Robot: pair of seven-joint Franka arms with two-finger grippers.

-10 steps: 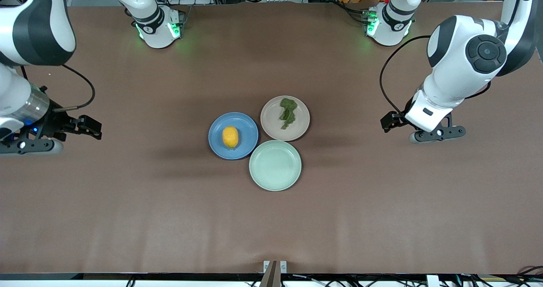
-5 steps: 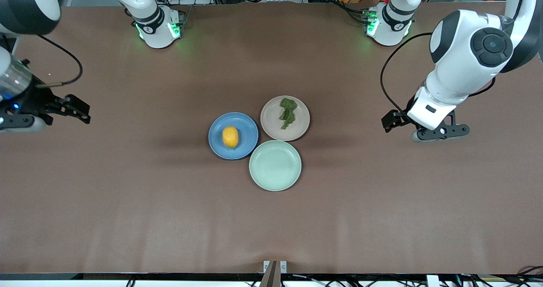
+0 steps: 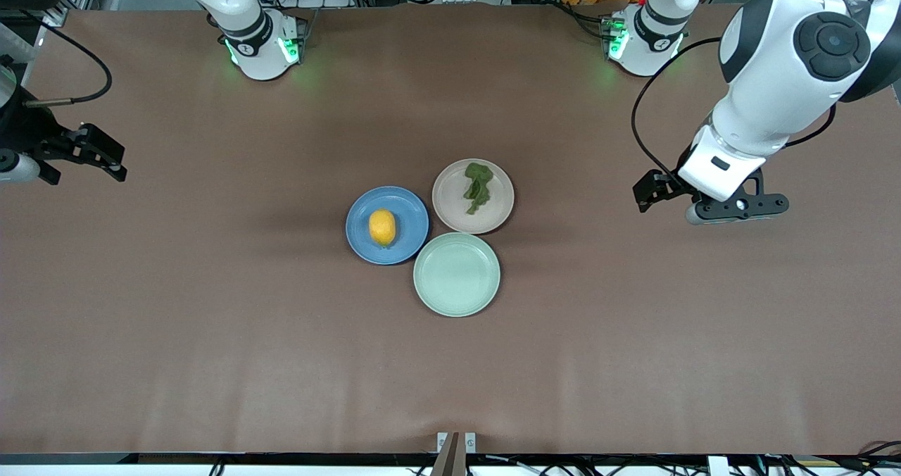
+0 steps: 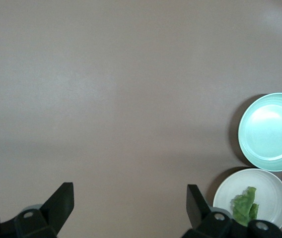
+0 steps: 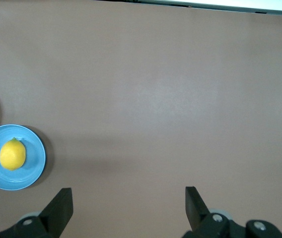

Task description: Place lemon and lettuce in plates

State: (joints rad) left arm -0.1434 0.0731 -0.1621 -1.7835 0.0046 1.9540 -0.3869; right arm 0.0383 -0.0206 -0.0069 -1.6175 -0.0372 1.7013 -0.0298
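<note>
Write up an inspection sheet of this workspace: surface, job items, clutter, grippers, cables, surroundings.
Surface: brown table, bare apart from three plates at its middle.
Job items: lemon on blue plate; lettuce on beige plate.
Clutter: green plate, nothing on it, touching both others.
Grippers: left gripper open, holding nothing, over the table's left-arm end; right gripper open, holding nothing, over the right-arm end.
Cables: black cable looping at the left wrist, another at the right.
Surroundings: wiring and orange items along the base edge.
</note>
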